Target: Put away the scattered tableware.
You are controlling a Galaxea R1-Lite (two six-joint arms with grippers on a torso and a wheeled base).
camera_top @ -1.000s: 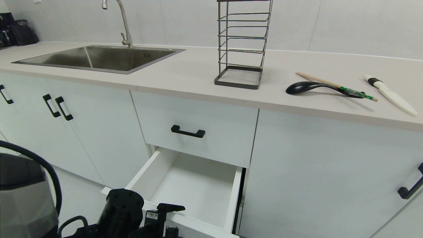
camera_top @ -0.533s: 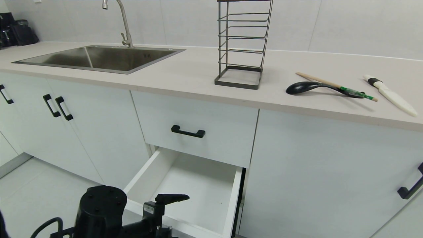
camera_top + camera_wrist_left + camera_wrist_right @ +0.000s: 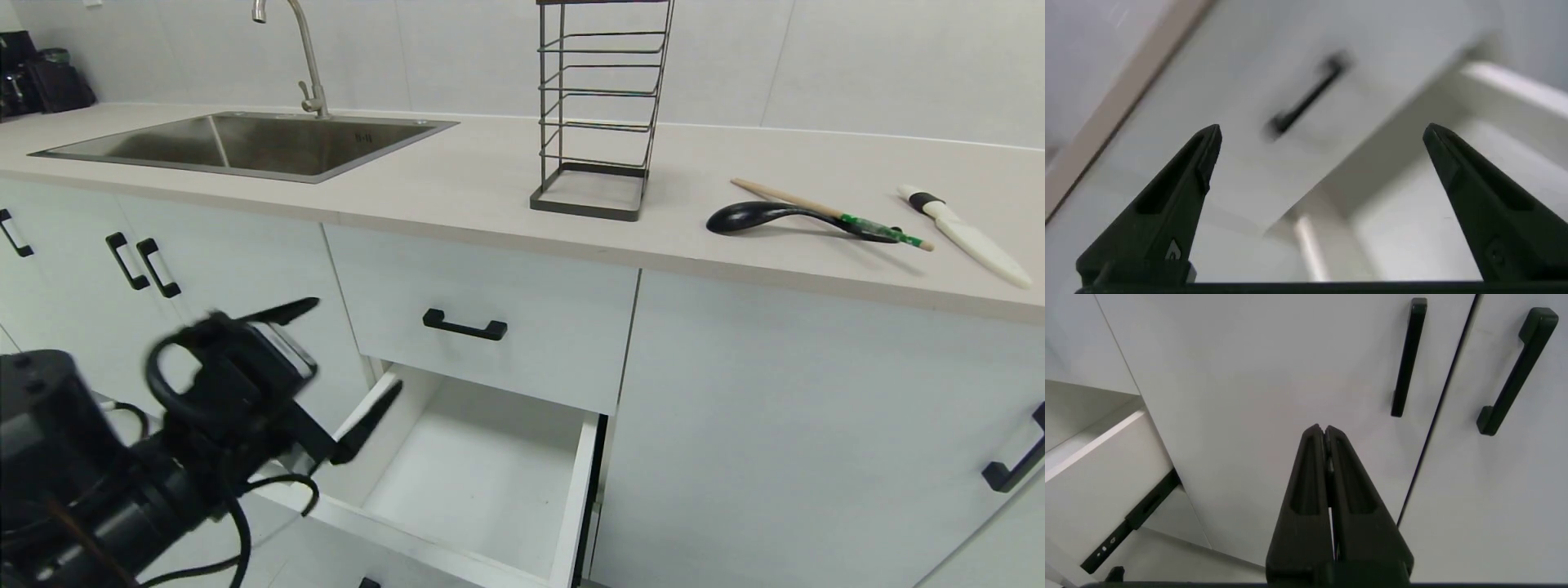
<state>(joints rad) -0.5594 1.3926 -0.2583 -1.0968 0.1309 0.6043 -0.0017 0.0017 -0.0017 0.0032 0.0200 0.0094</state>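
My left gripper [image 3: 331, 367] hangs in front of the lower cabinets, its two black fingers spread wide with nothing between them. It sits just beside the left wall of the open drawer [image 3: 574, 490], a white pull-out box under a closed drawer front with a black handle [image 3: 464, 325]. In my left wrist view that handle appears blurred between my parted fingers.

My right gripper [image 3: 1324, 433] has its fingers pressed together, holding nothing. It faces white cabinet doors with black door handles [image 3: 1407, 358], next to the pulled-out drawer's side.

The tableware lies on the pale countertop [image 3: 457, 184], up and to the right, well apart from both grippers. A black spoon [image 3: 747, 216] rests there with a wooden stick [image 3: 784, 196] that has a green band crossing its handle. Just beside them lies a white utensil [image 3: 976, 245] with a black band.

A tall black wire rack [image 3: 600, 122] stands upright mid-counter, and a steel sink [image 3: 245, 143] with a faucet [image 3: 302, 57] is at the left
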